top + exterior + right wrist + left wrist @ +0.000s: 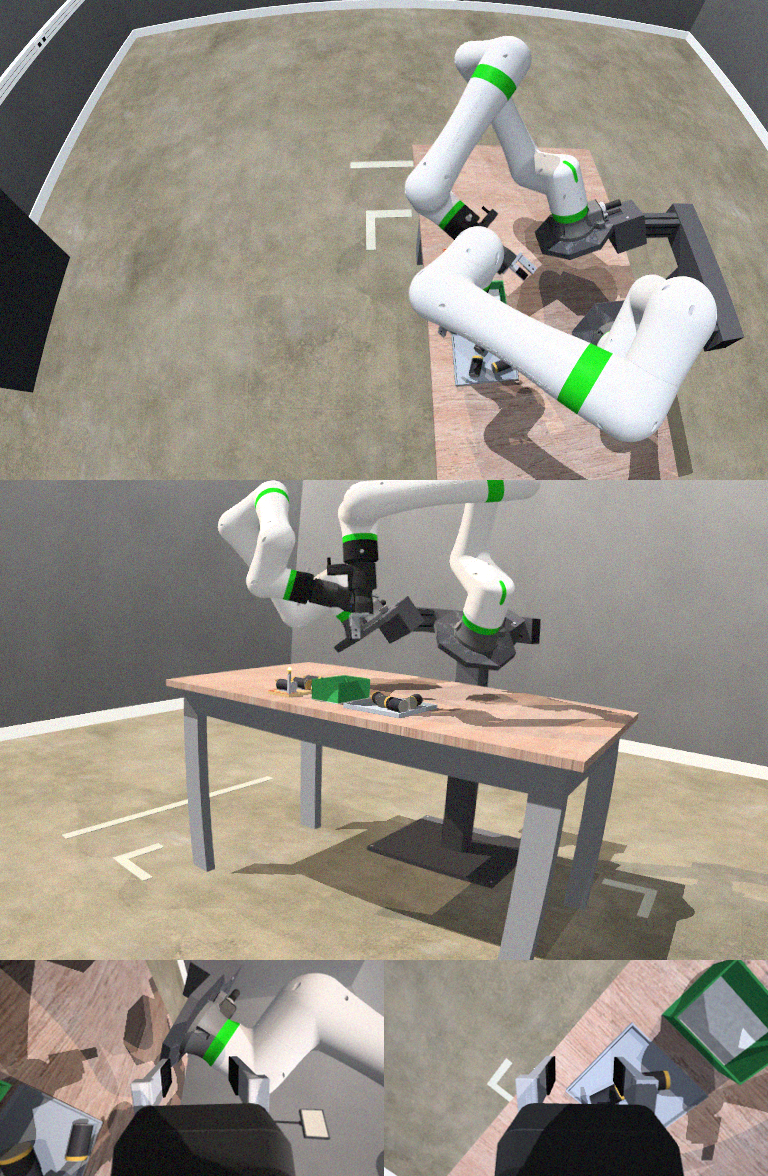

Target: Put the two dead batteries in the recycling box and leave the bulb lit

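Observation:
The grey tray (pixel 465 378) (pixel 370 709) (pixel 600 1061) holds three dark batteries with yellow bands, one battery (pixel 476 366) (pixel 658 1078) (pixel 80 1140) plain to see. The green box (pixel 339 689) (pixel 699 1044) stands upright beside it; no battery shows in its visible inside. The holder board (pixel 277 692) carries dark batteries (pixel 282 684) and a yellow-tipped bulb (pixel 289 670); whether it is lit is unclear. My left gripper (pixel 355 626) (pixel 584 1068) is open and empty, pointing down high above the tray's edge. My right gripper (pixel 523 267) (pixel 199 1069) is open and empty, high above the table, tilted toward the arm bases.
The left arm's forearm hides much of the box in the top view. The two hands overlap closely in the exterior view. The table's front edge (pixel 283 717) runs beside the tray. The arm bases stand on a dark mount (pixel 702 271) at the rear.

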Available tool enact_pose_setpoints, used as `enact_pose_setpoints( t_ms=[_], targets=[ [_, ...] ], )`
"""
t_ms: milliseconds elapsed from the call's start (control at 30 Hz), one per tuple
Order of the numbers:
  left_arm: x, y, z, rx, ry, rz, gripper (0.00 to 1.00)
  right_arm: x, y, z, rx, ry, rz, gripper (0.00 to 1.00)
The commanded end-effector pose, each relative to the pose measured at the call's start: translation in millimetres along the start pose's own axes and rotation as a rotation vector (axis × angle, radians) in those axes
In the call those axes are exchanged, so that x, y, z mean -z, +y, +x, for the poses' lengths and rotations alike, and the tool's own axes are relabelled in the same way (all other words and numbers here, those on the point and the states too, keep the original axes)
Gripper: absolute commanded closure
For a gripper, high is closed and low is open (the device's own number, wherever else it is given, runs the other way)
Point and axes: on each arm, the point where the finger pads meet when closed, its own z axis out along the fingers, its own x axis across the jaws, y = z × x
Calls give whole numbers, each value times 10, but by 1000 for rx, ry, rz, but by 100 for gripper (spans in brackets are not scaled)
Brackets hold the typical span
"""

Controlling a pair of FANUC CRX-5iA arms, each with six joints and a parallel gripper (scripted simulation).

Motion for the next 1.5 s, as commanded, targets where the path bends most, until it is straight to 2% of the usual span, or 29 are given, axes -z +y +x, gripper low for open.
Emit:
enact_pose_setpoints(
  t_ms=[0, 267, 300, 367, 433, 467, 500, 667, 733, 833, 933, 1000, 1033, 1067, 1167, 1467],
  targets=[
    [-4, -399, 369, -109, 14, 24, 0, 619, 122, -308, -95, -43, -121, 0],
    [-4, -490, 494, -142, 18, 31, 0, 1565, -15, -824, -273, -120, -303, 0],
    [-3, -649, 730, -203, 24, 43, 0, 1684, -55, -887, -297, -130, -325, 0],
    [-3, -649, 730, -203, 24, 43, 0, 1916, -151, -1007, -345, -150, -369, 0],
    [-3, -649, 730, -203, 24, 43, 0, 1916, -151, -1007, -345, -150, -369, 0],
    [-3, -649, 730, -203, 24, 43, 0, 2194, -279, -1147, -390, -169, -409, 0],
    [-2, -794, 975, -263, 30, 55, 0, 2335, -377, -1214, -437, -188, -449, 0],
    [-2, -794, 975, -263, 30, 55, 0, 2811, -739, -1427, -557, -236, -545, 0],
    [-5, -1037, 1472, -379, 39, 76, 0, 3012, -925, -1506, -611, -257, -586, 0],
    [-10, -1139, 1778, -494, 47, 96, 0, 3298, -1235, -1602, -694, -289, -647, 0],
    [-22, -1273, 2228, -573, 52, 109, 0, 3558, -1572, -1670, -780, -321, -706, 0],
    [-22, -1273, 2228, -573, 52, 109, 0, 3558, -1572, -1670, -780, -321, -706, 0],
    [-34, -1372, 2554, -609, 53, 115, 0, 3760, -1861, -1711, -835, -341, -743, 0],
    [-41, -1400, 2702, -639, 54, 120, 0, 3840, -2015, -1710, -887, -360, -776, 0],
    [-58, -1442, 2992, -697, 56, 128, 0, 4004, -2329, -1710, -963, -387, -823, 0],
    [-65, -1452, 3084, -715, 57, 130, 0, 4455, -3539, -1502, -1243, -482, -981, 0]
  ],
)
